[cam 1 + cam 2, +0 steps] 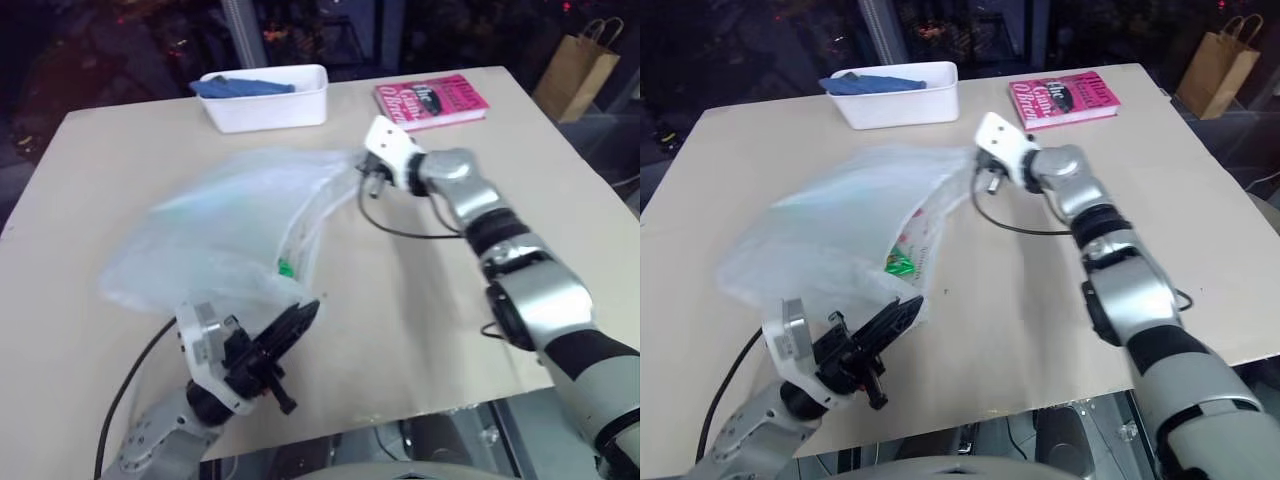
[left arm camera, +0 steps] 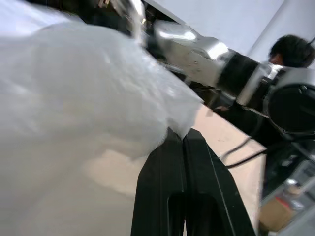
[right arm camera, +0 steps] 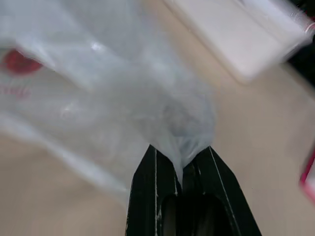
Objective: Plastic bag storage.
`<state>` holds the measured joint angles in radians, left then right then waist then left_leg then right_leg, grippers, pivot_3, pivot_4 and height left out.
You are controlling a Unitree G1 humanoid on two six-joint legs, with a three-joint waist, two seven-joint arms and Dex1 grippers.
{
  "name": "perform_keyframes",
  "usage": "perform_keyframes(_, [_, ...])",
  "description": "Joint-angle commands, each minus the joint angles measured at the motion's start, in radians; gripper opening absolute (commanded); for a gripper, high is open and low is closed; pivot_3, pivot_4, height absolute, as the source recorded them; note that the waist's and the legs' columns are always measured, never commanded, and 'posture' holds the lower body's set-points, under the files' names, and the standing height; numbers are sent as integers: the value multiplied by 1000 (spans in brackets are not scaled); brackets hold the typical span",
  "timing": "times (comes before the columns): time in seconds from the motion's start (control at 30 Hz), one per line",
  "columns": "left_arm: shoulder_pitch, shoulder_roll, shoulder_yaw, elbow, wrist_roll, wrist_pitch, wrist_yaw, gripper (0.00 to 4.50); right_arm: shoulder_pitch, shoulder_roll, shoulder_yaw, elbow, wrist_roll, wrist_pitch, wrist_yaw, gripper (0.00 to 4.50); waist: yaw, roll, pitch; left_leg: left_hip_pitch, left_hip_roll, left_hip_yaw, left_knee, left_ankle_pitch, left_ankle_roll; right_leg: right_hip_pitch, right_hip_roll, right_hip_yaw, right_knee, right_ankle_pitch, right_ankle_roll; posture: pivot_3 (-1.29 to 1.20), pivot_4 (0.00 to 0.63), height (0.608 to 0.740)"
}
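Note:
The plastic bag, thin, crinkly and translucent white, hangs stretched over the table between my two grippers. My right gripper is shut on its bunched far end, and the film is pinched between the black fingers. My left gripper, near the table's front edge, is shut with a near corner of the bag caught at its fingertips. A small green packet shows through the bag's lower side, and faint red print marks the film.
A white bin holding a blue cloth stands at the back of the tan table. To its right lies a pink book. A brown paper bag stands beyond the far right corner. A person is beyond the table.

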<state>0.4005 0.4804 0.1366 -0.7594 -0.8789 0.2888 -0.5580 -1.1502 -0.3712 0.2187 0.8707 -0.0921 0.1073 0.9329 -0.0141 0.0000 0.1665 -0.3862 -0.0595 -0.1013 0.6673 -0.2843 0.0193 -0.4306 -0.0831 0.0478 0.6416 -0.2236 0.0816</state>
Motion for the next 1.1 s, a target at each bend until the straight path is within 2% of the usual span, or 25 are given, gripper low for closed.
perform_keyframes(0.03, [-197,55,82,73,-31,50,67,0,27,-124,-76,-314,130,289,178,69,2,0,0,-1,0,-1,1,0,0,0,0,-1,0,0,0,0,150,740])
perform_keyframes(0.13, [-411,122,146,159,-70,101,94,0,16,-235,-179,-479,265,525,249,69,-15,1,1,-1,0,1,1,0,0,-1,0,1,1,0,0,0,150,740])
perform_keyframes(0.2, [-569,171,190,228,-122,146,122,0,-19,-278,-261,-551,359,659,244,69,-17,1,1,-2,0,0,1,0,0,-2,0,0,1,0,0,0,150,740])
perform_keyframes(0.3, [-791,228,246,340,-192,198,148,0,-109,-269,-417,-581,496,805,152,69,-29,1,1,-3,0,0,1,0,0,-4,0,1,1,0,0,0,150,740])
perform_keyframes(0.4, [-978,257,287,464,-207,210,161,0,-209,-224,-574,-530,589,859,-1,69,-30,-1,2,-9,-1,0,2,0,0,-10,0,2,2,1,0,0,150,740])
perform_keyframes(0.47, [-1025,256,290,522,-167,199,154,0,-215,-203,-600,-492,584,837,-88,69,-29,-2,1,-9,-1,0,2,0,0,-11,-1,2,3,1,0,0,150,740])
perform_keyframes(0.53, [-1034,255,270,567,-101,182,126,0,-180,-199,-583,-496,574,802,-113,69,-28,-4,-1,-9,-1,0,1,0,0,-10,-2,-1,1,1,0,0,150,740])
perform_keyframes(0.7, [-939,227,236,563,7,150,73,0,-43,-232,-511,-606,600,791,-54,69,-29,-4,0,-13,-4,0,2,0,0,-14,-4,-1,3,1,0,0,150,740])
perform_keyframes(0.73, [-887,224,243,540,10,156,54,262,11,-260,-502,-661,633,820,-5,598,-29,-4,0,-13,-4,1,1,0,0,-15,-5,-1,4,1,0,0,150,740])
perform_keyframes(0.77, [-852,221,250,524,10,162,41,533,47,-280,-497,-699,659,842,28,749,-29,-4,0,-15,-4,1,1,0,0,-17,-5,-1,4,1,0,0,150,740])
perform_keyframes(0.8, [-822,220,260,509,1,172,34,766,84,-302,-492,-736,684,858,61,1184,-28,-4,0,-15,-3,0,1,0,0,-18,-4,-1,4,1,0,0,150,740])
perform_keyframes(0.87, [-738,226,292,469,-11,192,27,1532,179,-363,-505,-803,749,896,142,2126,-28,-4,0,-15,-2,0,1,0,0,-18,-5,-2,3,0,0,0,150,740])
perform_keyframes(0.9, [-707,228,304,453,-13,198,31,1927,212,-386,-516,-821,772,907,170,2346,-27,-4,0,-16,-2,0,1,0,0,-18,-5,-2,3,0,0,0,150,740])
perform_keyframes(0.93, [-676,224,326,447,-17,198,38,2012,245,-408,-536,-810,798,929,198,2487,-27,-4,0,-16,-2,0,1,0,0,-18,-5,-2,3,1,0,0,150,740])
perform_keyframes(1.03, [-585,216,382,455,-1,189,35,3204,341,-474,-548,-802,858,959,265,3816,-24,-4,0,-14,-2,1,2,0,0,-15,-5,-2,3,1,0,0,150,740])
perform_keyframes(1.07, [-560,215,392,464,8,186,30,3784,355,-488,-559,-809,896,986,283,4388,-25,-4,0,-12,-2,2,2,0,0,-14,-5,-2,4,1,0,0,150,740])
perform_keyframes(1.1, [-545,215,397,468,17,183,26,4202,360,-500,-568,-818,928,1009,297,4500,-25,-4,0,-12,-2,2,2,0,0,-15,-5,-1,6,1,0,0,150,740])
